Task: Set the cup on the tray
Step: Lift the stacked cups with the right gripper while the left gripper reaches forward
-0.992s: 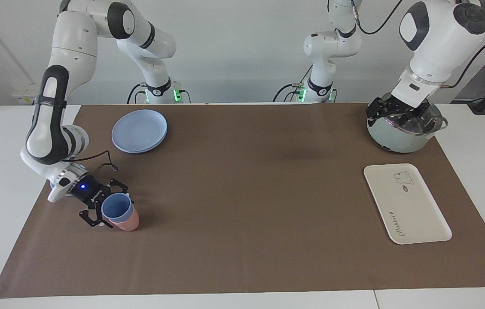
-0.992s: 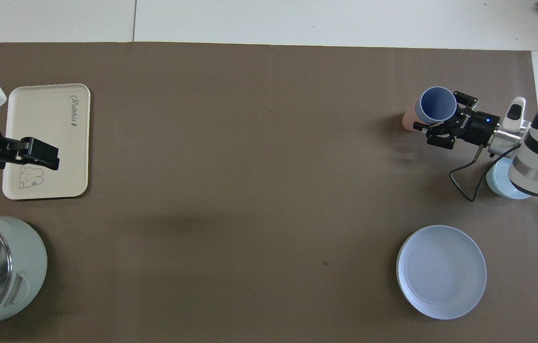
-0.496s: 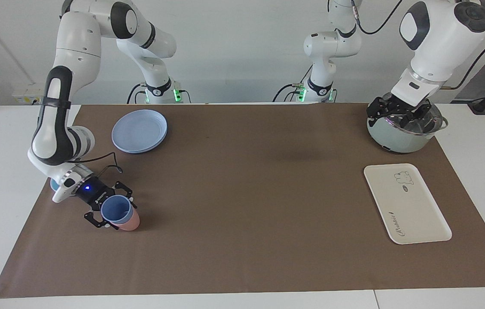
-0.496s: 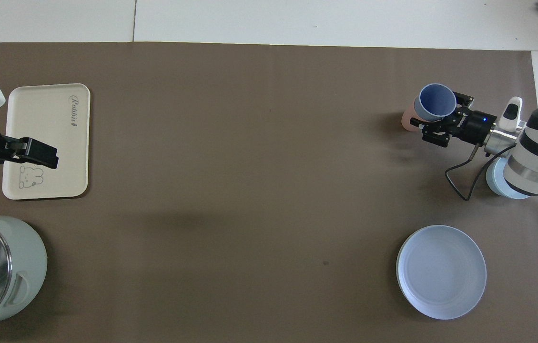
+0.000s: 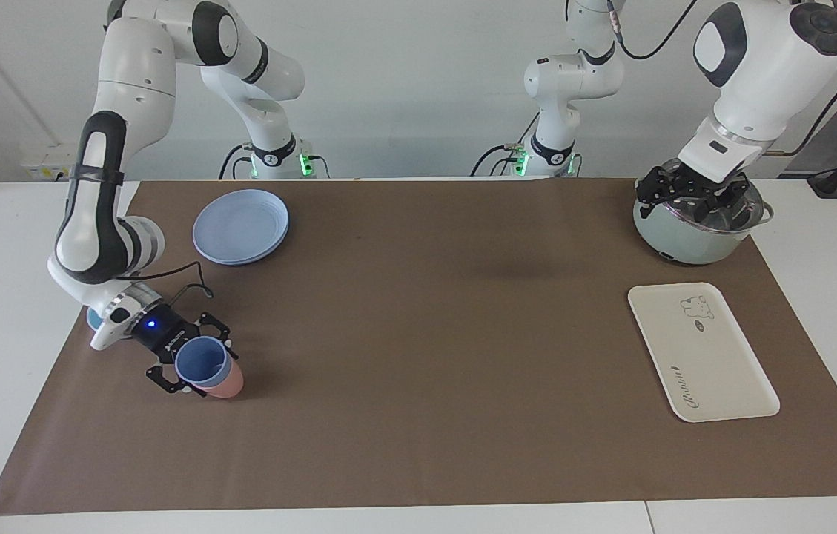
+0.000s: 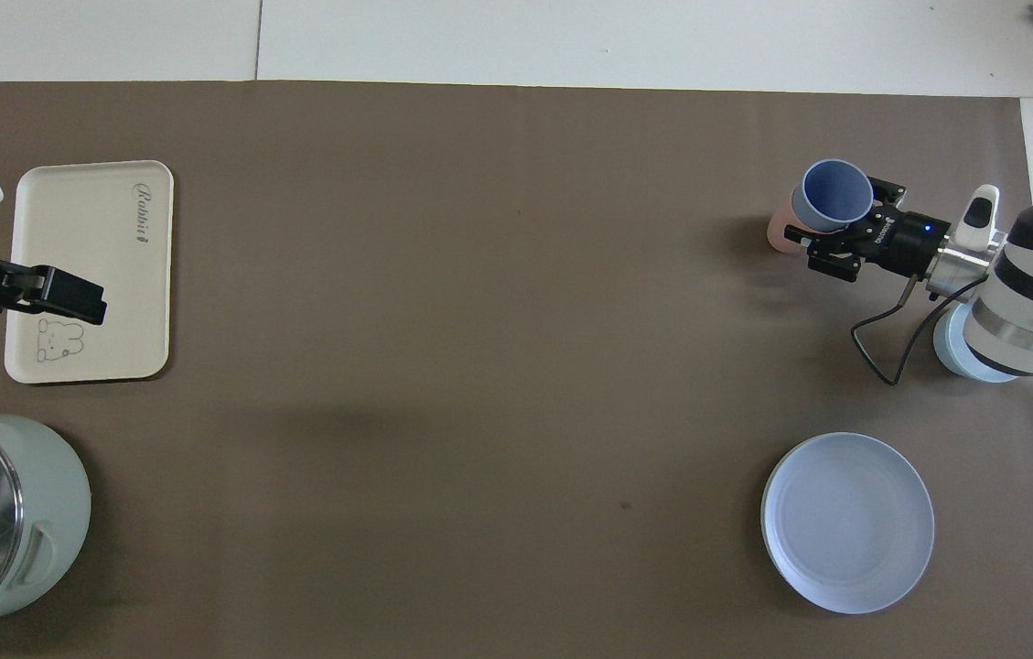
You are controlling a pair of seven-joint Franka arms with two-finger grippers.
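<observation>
Your right hand (image 5: 192,366) is low at the right arm's end of the worktop (image 5: 418,356), its fingers set either side of the cup (image 5: 202,363). They look closed on its wall, though the cup hides the contact. The cup sits upright, mouth up, nested in or standing against the pink cup (image 5: 225,382); from here you cannot tell which. That is likely why the hand comes in from the side and grips near the rim: the lower part is covered by the pink one.

The tray (image 5: 701,351) lies well apart at the left arm's end, bare, long side running away from the robots, so the cup has the whole worktop to cross. Lift straight first, or the pink cup may drag along.

Your left hand (image 5: 692,191) waits high over the tray. Its fingers are open.
</observation>
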